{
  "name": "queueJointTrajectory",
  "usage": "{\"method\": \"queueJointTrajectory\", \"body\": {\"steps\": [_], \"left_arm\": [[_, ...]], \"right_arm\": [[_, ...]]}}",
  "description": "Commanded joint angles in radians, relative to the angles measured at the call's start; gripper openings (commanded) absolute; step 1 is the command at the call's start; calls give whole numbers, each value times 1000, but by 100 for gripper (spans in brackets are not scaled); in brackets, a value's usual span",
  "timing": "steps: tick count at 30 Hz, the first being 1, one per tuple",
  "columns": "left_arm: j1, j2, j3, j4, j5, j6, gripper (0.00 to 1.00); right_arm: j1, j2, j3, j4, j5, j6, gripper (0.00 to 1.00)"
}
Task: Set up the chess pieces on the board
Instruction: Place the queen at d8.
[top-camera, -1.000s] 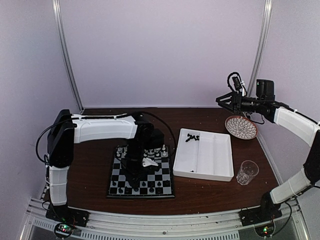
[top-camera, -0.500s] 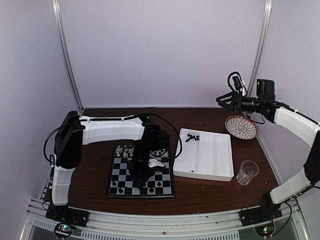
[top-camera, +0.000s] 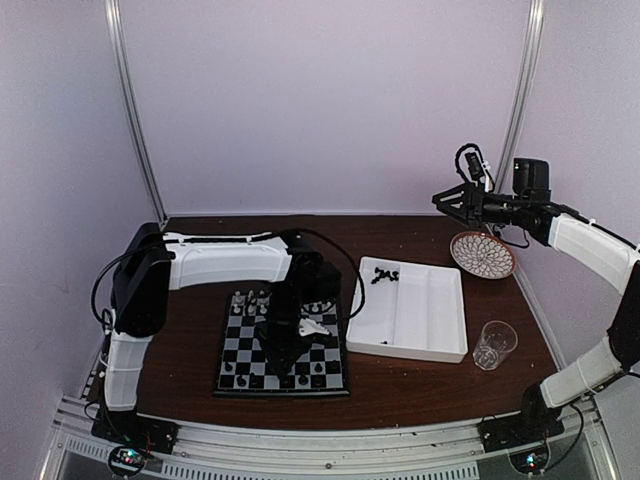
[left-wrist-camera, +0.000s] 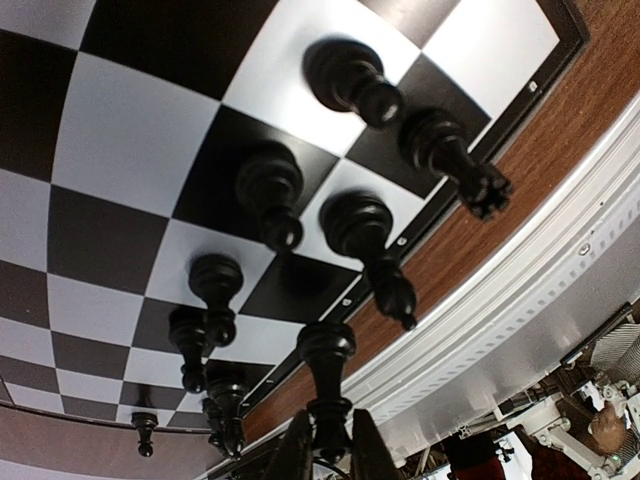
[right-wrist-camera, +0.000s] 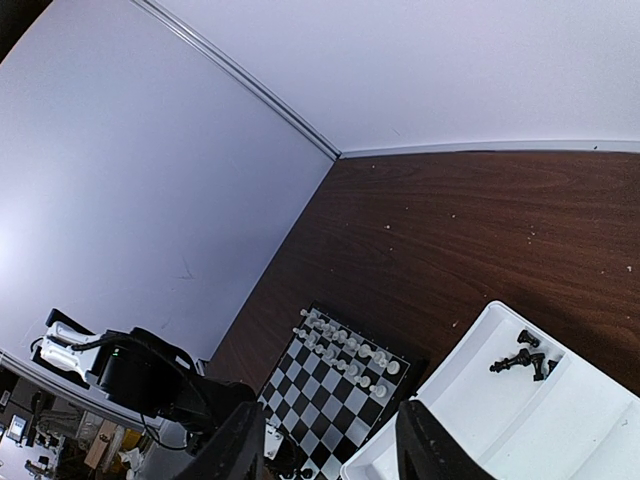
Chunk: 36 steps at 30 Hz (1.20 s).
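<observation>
The board lies left of centre, with white chess pieces along its far rows and black ones along the near row. My left gripper reaches down over the board's near part. In the left wrist view the left gripper is shut on the top of a black chess piece, whose base is by the board's near border, beside several standing black pieces. My right gripper is open and empty, held high at the back right; the right gripper points out across the table.
A white divided tray right of the board holds a few black pieces in its far left corner. A patterned plate sits at the back right and a clear glass stands near the tray's right side.
The left arm has swung a little to the right and carried its gripper with it. The right arm has not moved.
</observation>
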<state>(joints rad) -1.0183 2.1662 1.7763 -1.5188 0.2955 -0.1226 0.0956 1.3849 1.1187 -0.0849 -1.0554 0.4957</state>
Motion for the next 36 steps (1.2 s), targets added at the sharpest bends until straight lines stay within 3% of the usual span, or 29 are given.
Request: {"method": "queueJointTrajectory", "body": {"steps": [1,22,30,36], "left_arm": [[-6,15,26,10,-1,0,5],[-6,35,11,20,-36,-2,13],[-5,35,17,22,-39,-4,28],[-6,33,23,22,-24,-4,24]], "right_arm": [[2,-23,-20,30,5,-12,48],[3,-27,-23,29,7,-11,48],[3,-27,-24,30,9,-12,48],[3,-27,-25,28,10,-14,47]]}}
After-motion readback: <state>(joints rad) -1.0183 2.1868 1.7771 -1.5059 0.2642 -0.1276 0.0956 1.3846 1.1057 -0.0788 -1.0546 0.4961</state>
